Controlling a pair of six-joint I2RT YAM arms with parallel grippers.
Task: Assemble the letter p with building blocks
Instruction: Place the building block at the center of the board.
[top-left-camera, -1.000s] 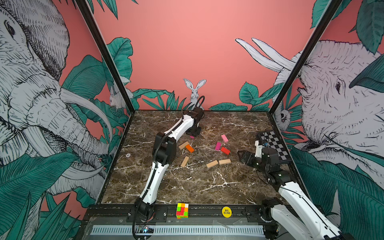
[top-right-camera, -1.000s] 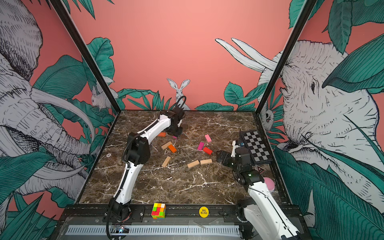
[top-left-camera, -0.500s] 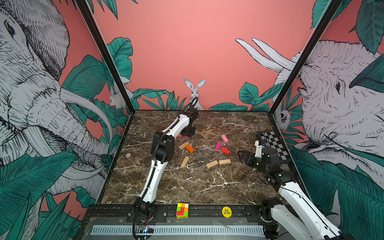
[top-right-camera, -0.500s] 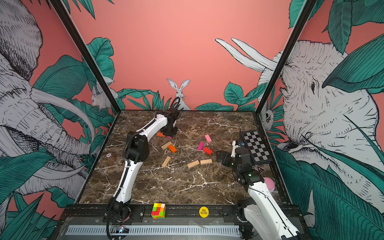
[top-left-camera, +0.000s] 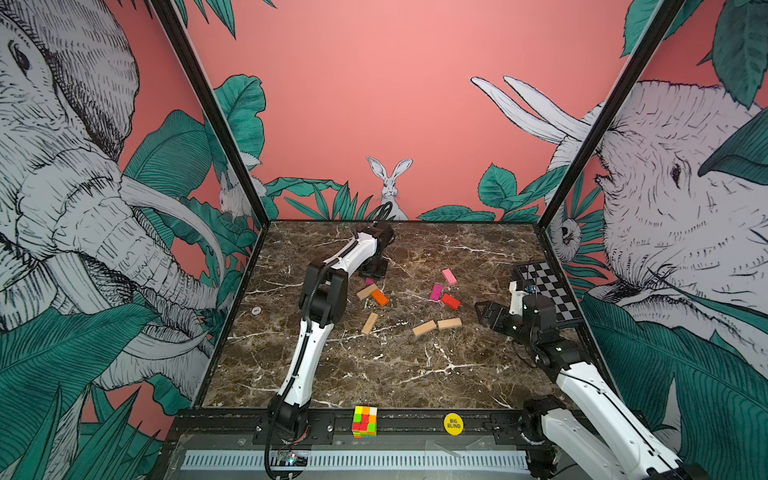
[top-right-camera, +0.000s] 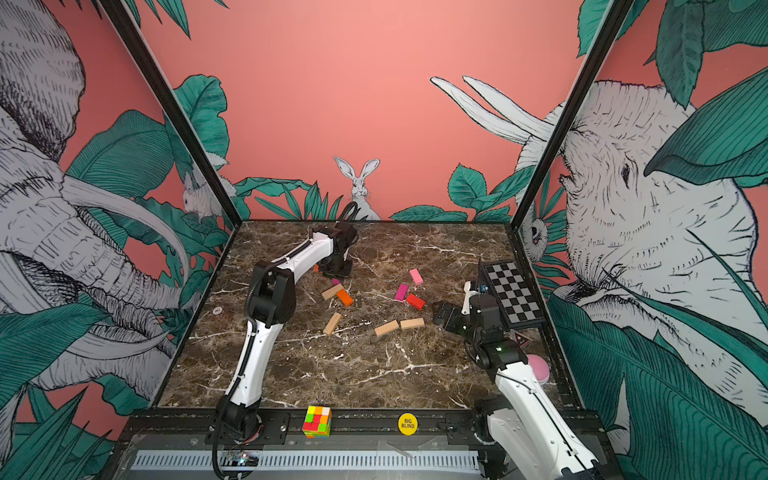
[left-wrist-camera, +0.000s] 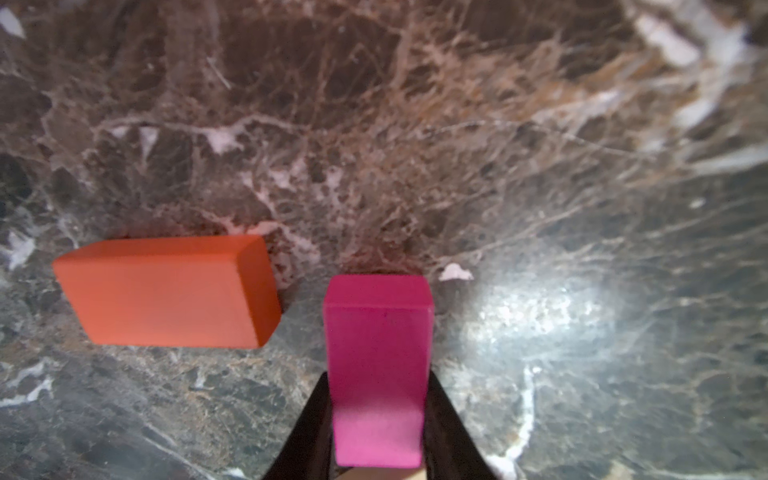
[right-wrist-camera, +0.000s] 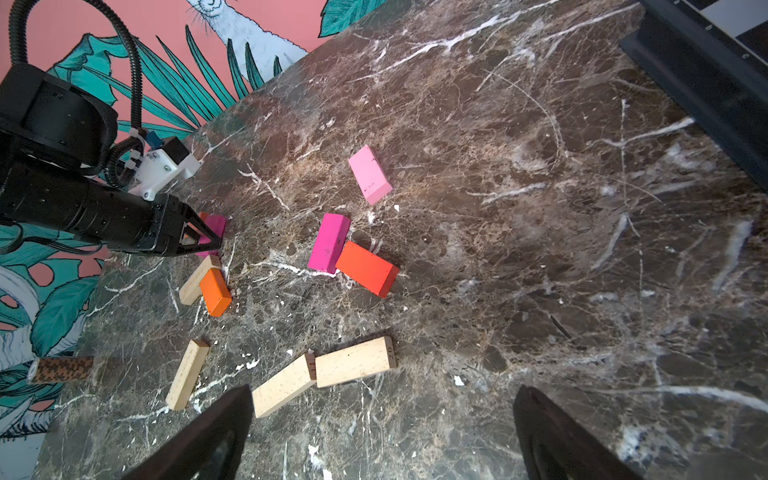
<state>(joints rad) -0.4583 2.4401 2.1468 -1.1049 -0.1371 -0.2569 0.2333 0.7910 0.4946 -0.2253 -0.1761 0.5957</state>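
Salmon-pink walls printed with elephants, a rabbit and green leaves enclose a brown marble table (top-left-camera: 374, 374). On the black front rail a yellow round disc (top-left-camera: 453, 423) reads "BIG BLIND", beside a multicoloured puzzle cube (top-left-camera: 365, 422).

Near the far edge, left of middle, the left gripper (left-wrist-camera: 377, 378) has its jaws pressed against both sides of a magenta wooden brick (left-wrist-camera: 376, 353). The brick's free end points at the marble, and I cannot tell whether it touches. An orange wooden brick (left-wrist-camera: 166, 291) lies flat just beside it, apart.

Mid-table, a tan wooden brick (top-left-camera: 367, 291) touches a second orange brick (top-left-camera: 379, 297), and a lone tan brick (top-left-camera: 369, 323) lies nearer the front. Two tan bricks (right-wrist-camera: 282, 384) (right-wrist-camera: 353, 361) meet end to end; their end stamps seem to read 11 and 20. A pale pink brick (top-left-camera: 449, 276) lies apart from a second magenta brick (top-left-camera: 436, 292), which touches a red brick (top-left-camera: 450, 301).

The right gripper (right-wrist-camera: 384, 392) hangs by the right edge near a black-and-white chequered board (top-left-camera: 548, 291), its jaws wide apart and empty.

Since a second ago the left gripper has shifted toward the left edge. The right arm and the loose bricks are unchanged.
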